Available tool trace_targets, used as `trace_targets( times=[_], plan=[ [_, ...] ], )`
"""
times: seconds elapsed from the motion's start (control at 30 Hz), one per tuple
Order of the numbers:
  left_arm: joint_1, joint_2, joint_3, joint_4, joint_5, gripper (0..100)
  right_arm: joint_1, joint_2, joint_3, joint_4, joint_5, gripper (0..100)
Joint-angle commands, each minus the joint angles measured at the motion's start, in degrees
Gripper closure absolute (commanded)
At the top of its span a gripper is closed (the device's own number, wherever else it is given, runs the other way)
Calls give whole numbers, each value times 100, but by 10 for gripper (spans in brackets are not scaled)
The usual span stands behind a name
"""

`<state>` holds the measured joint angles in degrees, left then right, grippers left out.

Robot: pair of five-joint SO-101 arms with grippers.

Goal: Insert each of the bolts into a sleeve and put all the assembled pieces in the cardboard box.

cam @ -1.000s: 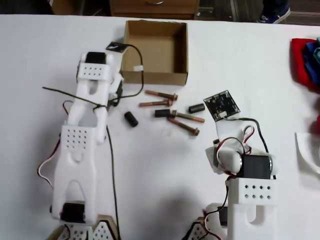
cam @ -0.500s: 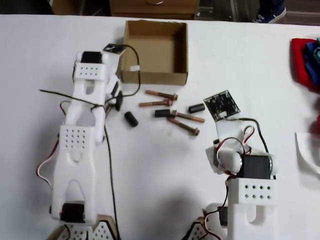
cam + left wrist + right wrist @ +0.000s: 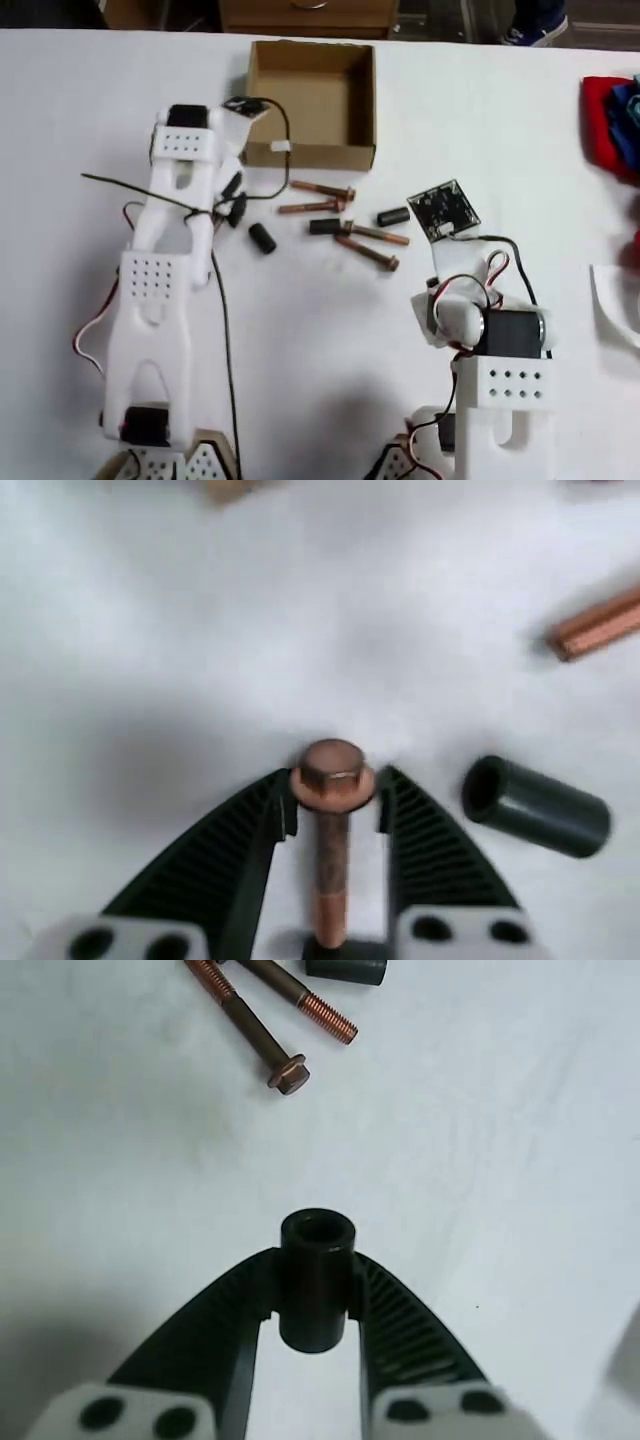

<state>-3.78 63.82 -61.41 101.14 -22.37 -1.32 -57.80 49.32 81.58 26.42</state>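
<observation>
The left gripper [image 3: 333,778] clamped a bolt [image 3: 330,865], head at the fingertips. The right gripper [image 3: 315,1257] clasped a sleeve [image 3: 317,1295]. Mating them well probably meant presenting the shank's end squarely to the bore. Over the last half second, the left wrist had swung slightly toward the cardboard box [image 3: 310,95].

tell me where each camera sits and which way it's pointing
High view: fixed above the table, looking down on the cardboard box, loose bolts, left arm and right arm.
Left wrist view: on the left wrist, looking along the left pincer, shut on a copper bolt, toward the table.
Right wrist view: on the right wrist, looking along the right pincer, shut on a black sleeve, toward the table.
Shared: the loose bolts appear in the high and right wrist views.
</observation>
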Motion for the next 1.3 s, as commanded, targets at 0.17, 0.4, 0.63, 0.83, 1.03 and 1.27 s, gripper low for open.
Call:
trace_targets(
  times=[0.17,0.4,0.63,0.83,1.03,1.27],
  plan=[
    [-70,-44,-22,9,-35,975,48,-154,-53,-92,26,977],
    [18,-281,-479,105,615,975,57,-154,-18,-330,-18,977],
    [378,-1415,-444,114,1099,975,31,-110,-9,-910,-369,977],
    [677,-3200,892,123,1196,975,13,-110,-9,-1402,-765,977],
    [677,-5538,3275,-167,1521,975,13,-110,-9,-1429,-782,976],
    [686,-8589,6141,-1916,1626,976,-778,-101,624,-2237,-1020,977]
  ],
)
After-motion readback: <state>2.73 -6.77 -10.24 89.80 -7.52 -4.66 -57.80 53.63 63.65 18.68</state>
